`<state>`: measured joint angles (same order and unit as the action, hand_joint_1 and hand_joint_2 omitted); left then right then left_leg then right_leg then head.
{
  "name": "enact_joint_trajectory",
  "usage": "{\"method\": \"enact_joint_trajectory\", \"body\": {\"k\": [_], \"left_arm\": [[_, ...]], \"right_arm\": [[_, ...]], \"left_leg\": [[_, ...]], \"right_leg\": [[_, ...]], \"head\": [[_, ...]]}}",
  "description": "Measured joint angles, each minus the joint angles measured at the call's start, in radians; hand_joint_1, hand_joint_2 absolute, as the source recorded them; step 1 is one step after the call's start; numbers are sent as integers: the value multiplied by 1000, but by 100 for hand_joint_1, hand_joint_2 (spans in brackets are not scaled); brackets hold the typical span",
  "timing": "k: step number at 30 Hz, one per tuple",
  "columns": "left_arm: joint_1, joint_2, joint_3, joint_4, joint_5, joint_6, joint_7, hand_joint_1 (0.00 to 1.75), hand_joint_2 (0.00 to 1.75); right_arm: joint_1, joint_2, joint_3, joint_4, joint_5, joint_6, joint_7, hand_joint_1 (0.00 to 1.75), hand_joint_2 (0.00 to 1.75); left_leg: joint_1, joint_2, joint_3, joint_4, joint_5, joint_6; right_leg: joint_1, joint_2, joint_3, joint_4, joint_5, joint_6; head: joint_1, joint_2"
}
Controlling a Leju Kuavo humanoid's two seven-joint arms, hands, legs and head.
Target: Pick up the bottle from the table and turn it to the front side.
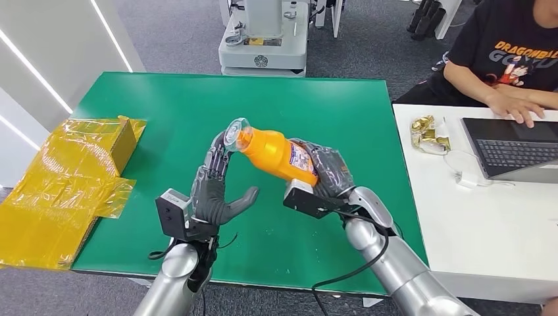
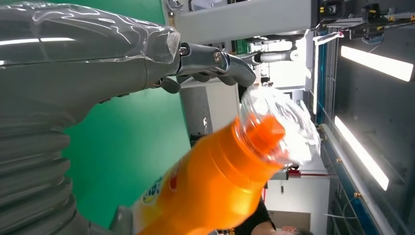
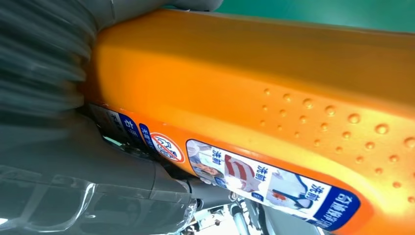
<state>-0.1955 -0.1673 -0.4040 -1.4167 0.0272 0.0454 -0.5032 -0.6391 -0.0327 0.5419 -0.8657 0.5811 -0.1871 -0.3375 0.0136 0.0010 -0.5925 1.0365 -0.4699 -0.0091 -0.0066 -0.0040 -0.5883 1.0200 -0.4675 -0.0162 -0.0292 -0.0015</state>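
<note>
My right hand (image 1: 329,172) is clamped around the lower body of the orange bottle (image 1: 273,153), fingers wrapped over the label end. The bottle is lifted off the green table (image 1: 164,105), lying nearly sideways, its clear cap (image 1: 235,134) pointing toward 10 o'clock and its base toward 4 o'clock inside my grip. In the right wrist view the bottle (image 3: 254,93) sits tight against my palm, raised dots on the orange wall, a printed label strip (image 3: 264,178) with small pictures and a red prohibition sign along one edge.

My left hand (image 1: 214,187) is at 8 o'clock of the bottle, fingers apart and pointing up, palm facing the bottle, holding nothing. The left fingertips (image 1: 220,146) reach up beside the cap; touching or just short, cannot tell. In the left wrist view the clear cap (image 2: 281,125) over the orange neck is just beside my fingers (image 2: 220,63).

Out from there: crumpled yellow plastic wrap with a box (image 1: 72,178) at 9 o'clock, hanging over the table's left edge. At 3 o'clock a white table (image 1: 480,224) with a laptop (image 1: 516,148), a gold foil packet (image 1: 428,133) and a white cable. A person in a black printed shirt (image 1: 507,56) sits at 2 o'clock, one hand (image 1: 516,105) on the laptop. A grey machine base (image 1: 263,39) stands at 12 o'clock beyond the table.
</note>
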Motion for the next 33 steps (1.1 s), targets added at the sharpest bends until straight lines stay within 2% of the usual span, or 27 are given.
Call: {"method": "enact_joint_trajectory", "body": {"k": [9, 17, 24, 33], "left_arm": [[-1, -5, 1, 10, 4, -1, 2, 0, 175], [-2, -7, 6, 18, 6, 3, 4, 0, 175], [-1, -6, 8, 20, 15, 10, 3, 0, 175], [-1, -4, 9, 24, 19, 18, 1, 0, 175]], "right_arm": [[-45, 50, 12, 87, 20, 50, -21, 175, 175], [-57, 93, 64, 127, 27, 105, -74, 175, 175], [-80, 107, 97, 170, -2, 146, -120, 175, 175], [-88, 120, 117, 198, -8, 162, -132, 175, 175]], "left_leg": [[0, 0, 0, 0, 0, 0], [0, 0, 0, 0, 0, 0], [0, 0, 0, 0, 0, 0], [0, 0, 0, 0, 0, 0]], "right_leg": [[0, 0, 0, 0, 0, 0], [0, 0, 0, 0, 0, 0], [0, 0, 0, 0, 0, 0], [0, 0, 0, 0, 0, 0]], "head": [[0, 0], [0, 0], [0, 0], [0, 0]]}}
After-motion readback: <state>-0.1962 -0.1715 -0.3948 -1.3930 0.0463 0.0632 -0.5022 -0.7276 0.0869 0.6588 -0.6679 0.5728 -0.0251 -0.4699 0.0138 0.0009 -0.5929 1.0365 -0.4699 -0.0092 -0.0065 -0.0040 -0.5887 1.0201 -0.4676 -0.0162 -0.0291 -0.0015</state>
